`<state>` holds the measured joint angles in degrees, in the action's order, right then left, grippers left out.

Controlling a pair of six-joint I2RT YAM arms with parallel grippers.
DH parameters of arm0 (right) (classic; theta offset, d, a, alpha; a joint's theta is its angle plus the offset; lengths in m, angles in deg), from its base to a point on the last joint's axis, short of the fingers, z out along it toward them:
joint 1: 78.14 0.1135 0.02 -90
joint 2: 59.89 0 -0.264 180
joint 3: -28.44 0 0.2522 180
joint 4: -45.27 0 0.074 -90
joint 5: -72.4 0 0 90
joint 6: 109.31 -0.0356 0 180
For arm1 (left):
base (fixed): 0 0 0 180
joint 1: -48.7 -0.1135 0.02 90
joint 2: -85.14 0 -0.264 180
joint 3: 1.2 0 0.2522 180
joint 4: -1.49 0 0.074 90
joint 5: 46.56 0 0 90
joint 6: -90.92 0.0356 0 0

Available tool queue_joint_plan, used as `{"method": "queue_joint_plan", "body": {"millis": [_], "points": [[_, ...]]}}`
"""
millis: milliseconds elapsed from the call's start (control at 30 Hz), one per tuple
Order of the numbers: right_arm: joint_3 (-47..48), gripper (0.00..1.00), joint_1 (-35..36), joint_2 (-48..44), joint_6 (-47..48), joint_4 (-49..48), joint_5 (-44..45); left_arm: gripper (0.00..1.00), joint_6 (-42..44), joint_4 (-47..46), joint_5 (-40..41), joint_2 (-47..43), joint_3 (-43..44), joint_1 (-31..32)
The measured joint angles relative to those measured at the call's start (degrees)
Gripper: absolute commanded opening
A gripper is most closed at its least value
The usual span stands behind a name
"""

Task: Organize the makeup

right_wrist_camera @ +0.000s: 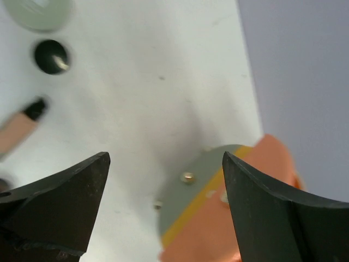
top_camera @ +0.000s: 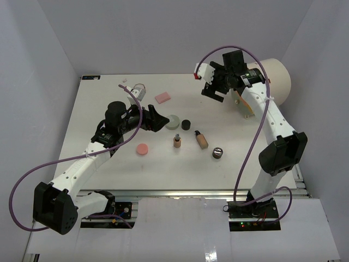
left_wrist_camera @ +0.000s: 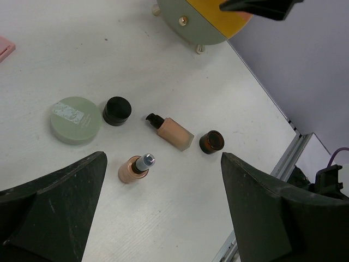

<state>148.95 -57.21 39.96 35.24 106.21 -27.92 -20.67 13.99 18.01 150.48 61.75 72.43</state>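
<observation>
From above, the left pincer [top_camera: 161, 121] is wide open and holds nothing. Its tips point at the grey-green compact [top_camera: 173, 121], which lies just beside them on the table [top_camera: 103, 98]. After it, in a loose row, come the black jar [top_camera: 186, 124], the small bottle [top_camera: 177, 142], the beige tube [top_camera: 201, 139] and the brown jar [top_camera: 217, 153]. The pink disc [top_camera: 142, 149] lies near the left arm, and the pink pad [top_camera: 162, 97] further back. I count one of each, plus a round one partly hidden behind the left pincer, so at least eight pieces. A small pale thing [top_camera: 139, 91] at the back I cannot make out. The right pincer [top_camera: 211, 87] is beside the cream case [top_camera: 275, 76], well apart from the makeup; here I cannot tell how wide it is.

In the left wrist view, the left pincer [left_wrist_camera: 163, 164] has both fingers [left_wrist_camera: 54, 207] far apart with nothing between them. The small bottle [left_wrist_camera: 135, 168] stands nearest to them, then the beige tube [left_wrist_camera: 172, 132], brown jar [left_wrist_camera: 211, 142], black jar [left_wrist_camera: 116, 110] and grey-green compact [left_wrist_camera: 74, 119]. The pink pad [left_wrist_camera: 4, 48] and the case [left_wrist_camera: 212, 19] are cut off by the edge.

In the right wrist view, the right pincer [right_wrist_camera: 166, 164] is wide open and empty, above the orange front of the case [right_wrist_camera: 229, 218]. The compact [right_wrist_camera: 41, 13], black jar [right_wrist_camera: 50, 56] and tube [right_wrist_camera: 19, 128] are blurred and far to the side.
</observation>
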Motion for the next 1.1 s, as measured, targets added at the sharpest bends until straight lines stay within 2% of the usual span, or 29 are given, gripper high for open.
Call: {"method": "queue_joint_plan", "body": {"millis": [33, 167, 267, 500, 733, 933, 1100], "points": [[-2.38, 0.96, 0.12, -1.34, -3.71, -0.61, -2.39, 0.96, 0.08, 0.05, 0.12, -0.01, 0.00, 0.00], [-13.68, 0.88, 0.09, -4.81, -15.33, -1.53, -10.74, 0.96, 0.37, 0.31, 0.82, -0.35, -0.04, 0.00], [-24.57, 0.89, 0.09, -5.70, -21.34, -3.68, -13.85, 0.96, 0.83, 0.68, 1.46, -1.53, -0.58, 0.00], [-44.89, 0.95, 0.09, -10.24, -29.12, -9.08, -9.65, 0.97, 2.36, 2.82, 3.74, -7.09, -3.77, 0.00], [-53.53, 0.93, 0.09, -14.01, -31.42, -16.55, -5.72, 0.97, 3.62, 4.37, 5.91, -8.90, -4.70, 0.00], [-57.38, 0.80, 0.09, -14.03, -31.71, -18.94, -4.84, 0.97, 4.00, 4.73, 6.60, -8.83, -4.70, -0.02], [-57.79, 0.59, 0.09, -14.40, -31.65, -20.65, -3.57, 0.97, 4.17, 4.75, 6.64, -8.76, -4.70, -0.02]]}}
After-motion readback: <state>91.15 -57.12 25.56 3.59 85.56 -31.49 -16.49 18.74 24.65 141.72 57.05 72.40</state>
